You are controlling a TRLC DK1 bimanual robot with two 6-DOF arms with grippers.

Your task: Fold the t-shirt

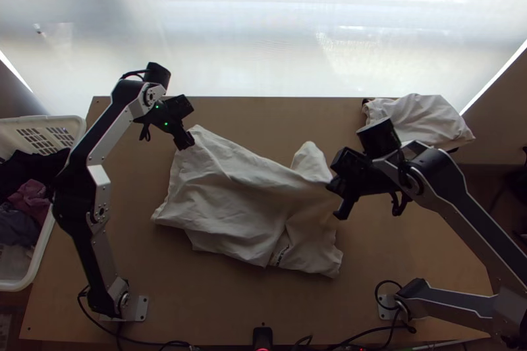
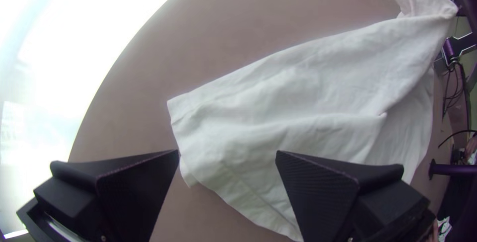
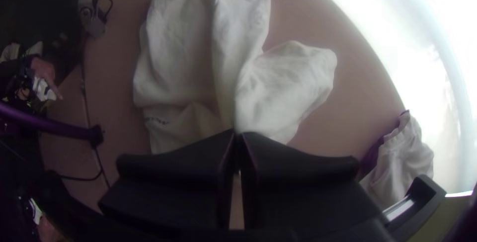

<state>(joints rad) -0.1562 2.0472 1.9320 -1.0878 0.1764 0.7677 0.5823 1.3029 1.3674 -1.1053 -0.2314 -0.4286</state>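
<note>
On the table [image 1: 217, 305], pale t-shirt [image 1: 237, 199], rumpled

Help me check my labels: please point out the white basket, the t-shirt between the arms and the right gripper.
White basket [image 1: 39, 123]: top view, on its far rim.
T-shirt [image 1: 237, 199]: top view, on its broad middle.
Right gripper [image 3: 237, 132]: right wrist view, midway between its fingertips.

Silver-grey links [image 1: 113, 132], black joints [image 1: 70, 205] (green lights [image 1: 166, 124], left wrist [image 1: 175, 107]); base plates [image 1: 141, 309] apparently screwed.

The silver-and-black left arm [image 1: 99, 186] holds its flat-fingered black gripper [image 1: 185, 142] open; the silver-and-black right arm [image 1: 471, 219] has its matching black gripper [image 1: 341, 213] closed.
</note>
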